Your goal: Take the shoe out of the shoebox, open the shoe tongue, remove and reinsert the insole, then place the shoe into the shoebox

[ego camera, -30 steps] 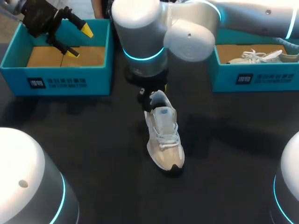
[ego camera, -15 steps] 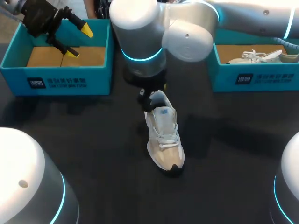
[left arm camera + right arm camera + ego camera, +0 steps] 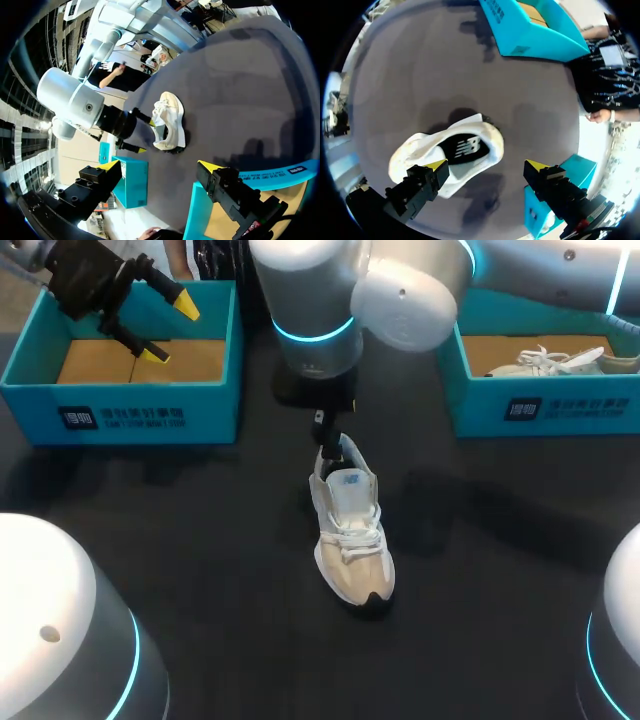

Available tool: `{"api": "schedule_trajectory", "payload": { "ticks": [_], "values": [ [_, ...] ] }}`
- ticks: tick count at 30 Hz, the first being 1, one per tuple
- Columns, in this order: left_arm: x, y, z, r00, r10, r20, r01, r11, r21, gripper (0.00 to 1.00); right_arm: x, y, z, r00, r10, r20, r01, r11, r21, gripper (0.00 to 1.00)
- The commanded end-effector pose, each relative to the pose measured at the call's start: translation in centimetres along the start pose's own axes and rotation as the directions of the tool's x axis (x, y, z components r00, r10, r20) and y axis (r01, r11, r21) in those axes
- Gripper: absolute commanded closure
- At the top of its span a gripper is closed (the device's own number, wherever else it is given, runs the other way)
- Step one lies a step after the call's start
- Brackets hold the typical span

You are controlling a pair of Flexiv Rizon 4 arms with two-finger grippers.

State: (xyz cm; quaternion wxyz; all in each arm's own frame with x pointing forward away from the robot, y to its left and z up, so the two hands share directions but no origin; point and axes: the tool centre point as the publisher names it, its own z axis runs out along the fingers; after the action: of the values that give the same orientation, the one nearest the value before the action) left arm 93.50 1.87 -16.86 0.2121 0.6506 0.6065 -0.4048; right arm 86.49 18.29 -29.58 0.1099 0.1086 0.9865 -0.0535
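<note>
— What colours is the lace-up fabric sneaker (image 3: 350,530) at centre frame?
— White upper, beige toe, black sole. Its insole (image 3: 465,147) is black with a white mark.
— And the open cardboard shoebox (image 3: 120,415) at upper left?
— Teal walls, brown floor. The flat table (image 3: 200,570) is dark grey.

Legend: we are viewing a dark table (image 3: 200,540) that is spreading out beneath the fingers of the right gripper (image 3: 486,165). A second teal box (image 3: 540,410) is standing on it, off to one side of those fingers and apart from them. It is holding a spare white sneaker (image 3: 545,362), which is resting on the box's brown floor.
</note>
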Motion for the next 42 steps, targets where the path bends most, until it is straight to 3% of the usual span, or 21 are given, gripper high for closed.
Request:
{"api": "schedule_trajectory", "payload": {
  "ticks": [1,7,21,25,27,36,39,40,42],
  "values": [
    [0.0,0.0,0.0,1.000,0.001,-0.002,-0.001,1.000,0.000,0.00,-0.7,0.7,1.4,0.998,-0.065,0.011,0.065,0.998,-0.009,0.00],
    [0.0,0.0,0.0,1.000,0.001,-0.002,-0.001,1.000,0.000,0.00,-1.6,1.0,3.0,0.985,-0.169,0.037,0.170,0.985,-0.016,0.00],
    [0.0,0.0,0.0,1.000,0.001,-0.002,-0.001,1.000,0.000,0.00,-2.5,2.1,6.7,0.973,-0.232,0.010,0.232,0.972,-0.040,0.00],
    [0.0,0.0,0.0,1.000,0.001,-0.002,-0.001,1.000,0.000,0.00,-2.5,2.2,7.0,0.972,-0.234,0.001,0.234,0.972,-0.037,0.18],
    [0.0,0.0,0.0,1.000,0.001,-0.002,-0.001,1.000,0.000,0.00,-2.5,2.2,7.0,0.972,-0.235,0.001,0.235,0.971,-0.036,0.51],
    [0.0,0.0,0.0,1.000,0.001,-0.002,-0.001,1.000,0.000,0.00,-2.0,1.8,7.6,0.973,-0.230,-0.013,0.230,0.973,-0.027,0.78],
    [0.0,0.0,0.0,1.000,0.001,-0.002,-0.001,1.000,0.000,0.00,-1.7,1.6,7.8,0.974,-0.226,-0.020,0.225,0.974,-0.023,0.91],
    [0.0,0.0,0.0,1.000,0.001,-0.002,-0.001,1.000,0.000,0.00,-1.6,1.6,7.9,0.975,-0.222,-0.023,0.221,0.975,-0.021,1.00],
    [0.0,0.0,0.0,1.000,0.001,-0.002,-0.001,1.000,0.000,0.00,-1.5,1.5,8.0,0.976,-0.217,-0.026,0.216,0.976,-0.021,1.00]
  ]
}}
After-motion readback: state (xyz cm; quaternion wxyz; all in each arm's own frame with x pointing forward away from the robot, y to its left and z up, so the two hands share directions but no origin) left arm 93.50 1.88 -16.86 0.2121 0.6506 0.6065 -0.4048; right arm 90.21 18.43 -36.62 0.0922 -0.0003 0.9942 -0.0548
